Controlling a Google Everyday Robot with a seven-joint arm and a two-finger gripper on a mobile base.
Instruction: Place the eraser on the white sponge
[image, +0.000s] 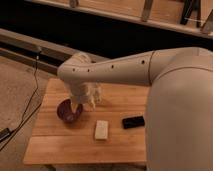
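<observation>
The black eraser (133, 122) lies flat on the wooden table (55, 145), right of centre. The white sponge (102, 130) lies just left of it, a small gap between them. My gripper (86, 100) hangs below the arm's wrist over the back of the table, beside the dark purple bowl (69, 111) and behind the sponge. It holds nothing that I can see. The arm (130, 70) crosses the view from the right.
The dark purple bowl stands at the left of the table. A clear small bottle (96, 93) seems to stand right behind the gripper. A black cable (30, 107) runs over the floor left of the table. A dark wall ledge lies behind.
</observation>
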